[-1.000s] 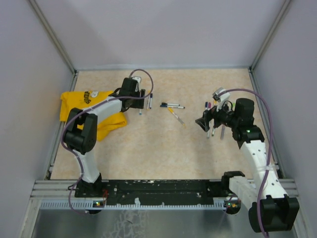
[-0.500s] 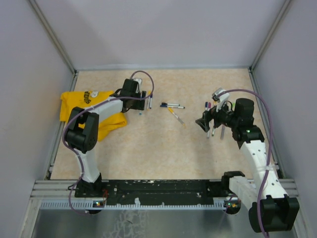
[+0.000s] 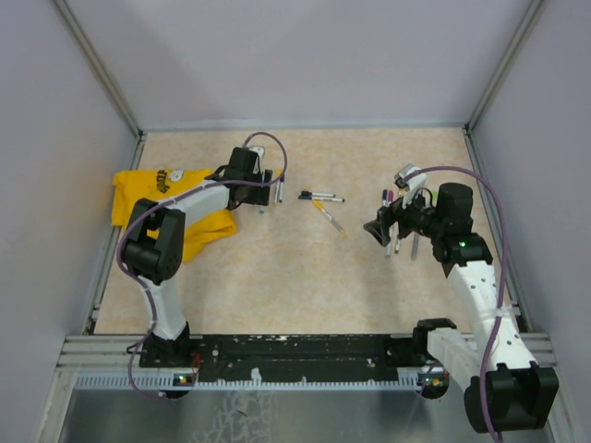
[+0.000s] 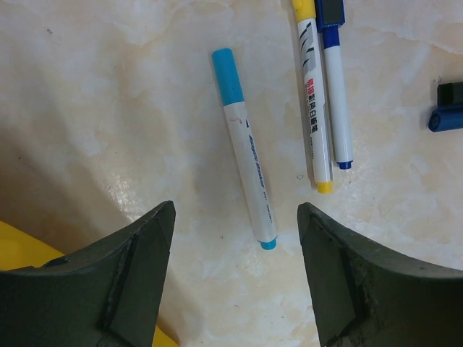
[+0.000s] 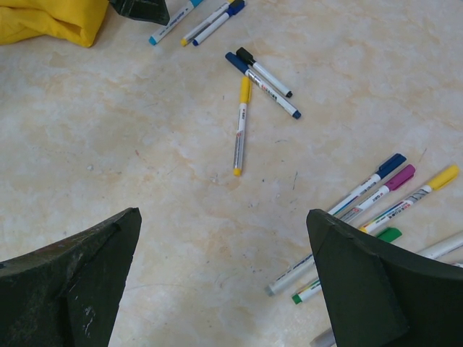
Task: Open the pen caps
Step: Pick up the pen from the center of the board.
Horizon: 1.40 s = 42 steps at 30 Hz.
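Note:
In the left wrist view a white pen lies on the table with its light-blue pen cap on. My left gripper hangs open above its lower end, touching nothing. A yellow-capped pen and a blue one lie just to the right. My right gripper stands wide open over bare table. Left of it in the top external view lie a pen with a yellow cap and two pens with blue and black caps. Several capped pens lie beside its right finger.
A crumpled yellow cloth lies at the left of the table, under my left arm. Grey walls close in the table on three sides. In the top external view my left gripper and right gripper are far apart.
Almost nothing differs: my left wrist has edged very slightly and its jaws stay open. The right arm and the pens have not moved.

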{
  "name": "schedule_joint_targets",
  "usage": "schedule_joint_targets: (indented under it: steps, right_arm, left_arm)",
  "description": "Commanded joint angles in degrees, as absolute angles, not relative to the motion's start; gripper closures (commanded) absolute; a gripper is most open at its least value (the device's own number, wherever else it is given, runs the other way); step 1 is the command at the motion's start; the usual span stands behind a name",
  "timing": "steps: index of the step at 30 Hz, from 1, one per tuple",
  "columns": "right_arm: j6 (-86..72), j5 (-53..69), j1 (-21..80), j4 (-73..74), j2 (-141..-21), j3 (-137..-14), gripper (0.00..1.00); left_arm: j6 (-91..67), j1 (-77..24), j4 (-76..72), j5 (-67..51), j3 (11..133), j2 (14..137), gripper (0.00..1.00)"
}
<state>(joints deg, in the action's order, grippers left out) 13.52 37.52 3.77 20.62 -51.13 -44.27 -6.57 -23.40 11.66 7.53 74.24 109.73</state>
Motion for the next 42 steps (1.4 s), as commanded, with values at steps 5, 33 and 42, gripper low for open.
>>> schedule_joint_targets:
  steps: [5,33,42]
  right_arm:
    - [14.5,37.89,4.55,18.46,-50.52,-44.65,0.02]
    - [14.59,37.71,4.83,18.57,-50.62,-44.65,0.02]
    - [14.68,37.62,4.97,18.66,-50.71,-44.74,0.02]
  left_arm:
    - [-6.33,-23.16,12.12,7.87,75.87,110.92,0.25]
    - [-6.03,-23.16,13.71,8.35,78.28,113.18,0.26]
    - [-5.86,-23.19,14.23,8.38,78.91,113.44,0.26]
